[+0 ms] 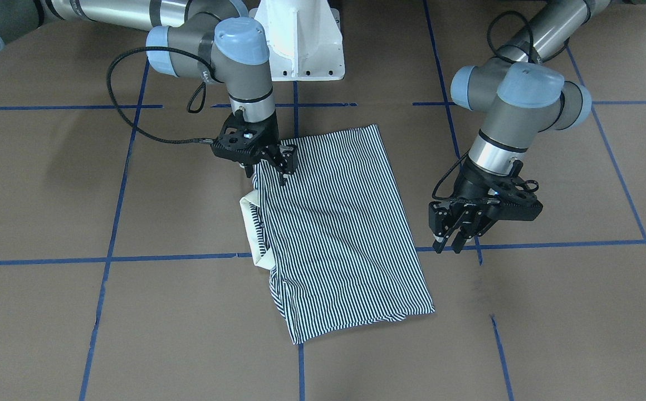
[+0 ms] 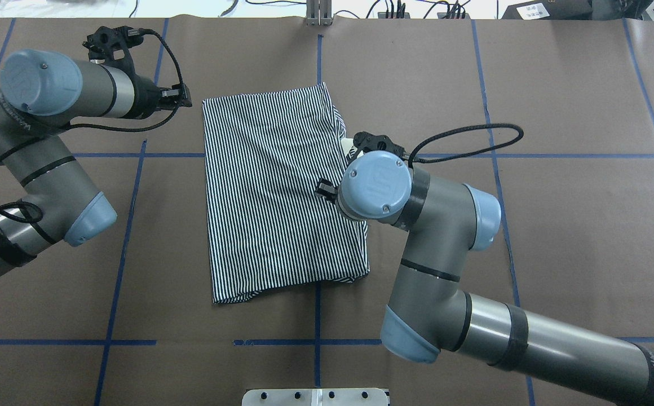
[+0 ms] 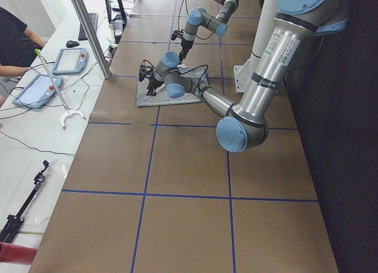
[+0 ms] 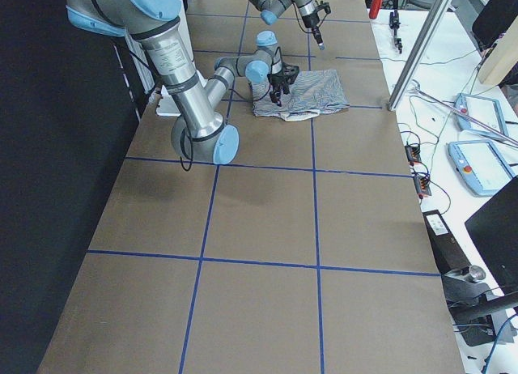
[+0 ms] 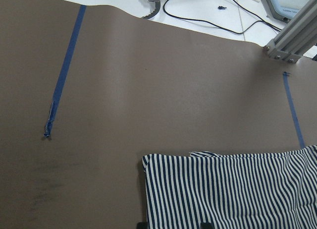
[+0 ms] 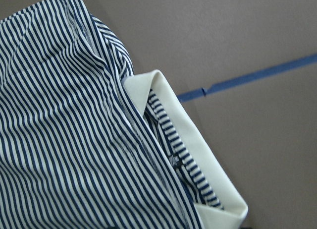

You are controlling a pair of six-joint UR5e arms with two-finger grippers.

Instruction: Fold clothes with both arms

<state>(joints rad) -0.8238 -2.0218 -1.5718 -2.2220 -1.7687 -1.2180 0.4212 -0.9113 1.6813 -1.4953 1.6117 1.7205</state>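
a thin navy-and-white striped polo shirt [image 1: 334,223] lies folded into a long rectangle at the middle of the brown paper-covered bench [image 1: 551,312], which is crossed by blue tape lines [image 1: 161,258]. its plain cream collar [image 1: 250,223] pokes out from the edge on the robot's right. the black two-finger right hand [image 1: 278,167] points down with its tips over the striped cloth near that collar, wide open and not yet holding the fabric. the black left hand [image 1: 448,245] hangs clear of the cloth beside the shirt's opposite edge, fingers a little apart and holding nothing.
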